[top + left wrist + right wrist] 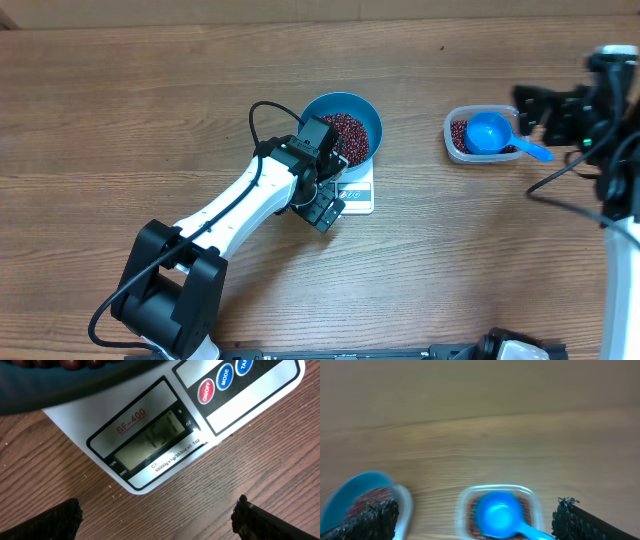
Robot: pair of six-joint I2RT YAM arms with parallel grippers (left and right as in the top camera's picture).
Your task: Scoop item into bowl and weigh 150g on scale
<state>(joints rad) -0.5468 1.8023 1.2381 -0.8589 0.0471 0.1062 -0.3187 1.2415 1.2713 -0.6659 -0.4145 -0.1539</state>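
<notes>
Near the middle of the table, one white scale is seen with one round blue bowl set on top of it. The bowl is wider than the scale, so only the scale's front strip is left showing. That strip is turned toward the near edge of the table, with its long axis parallel to that edge. On it one display and three round buttons are counted, one red and two blue. No reading can be made out on the display.

The small dark red-brown beans are found in two heaps. One fills the bottom of the bowl. The other lies in one clear tub toward the right edge of the table. One blue scoop is laid in the tub, hollow side up, its handle pointed toward the right edge and slightly toward the near edge.

Two arms are counted. The left gripper is held over the bare wood just in front of the scale's front edge, jaws spread wide and nothing between them. The right gripper is held near the tub at its right-edge side, jaws likewise spread, with nothing grasped.
</notes>
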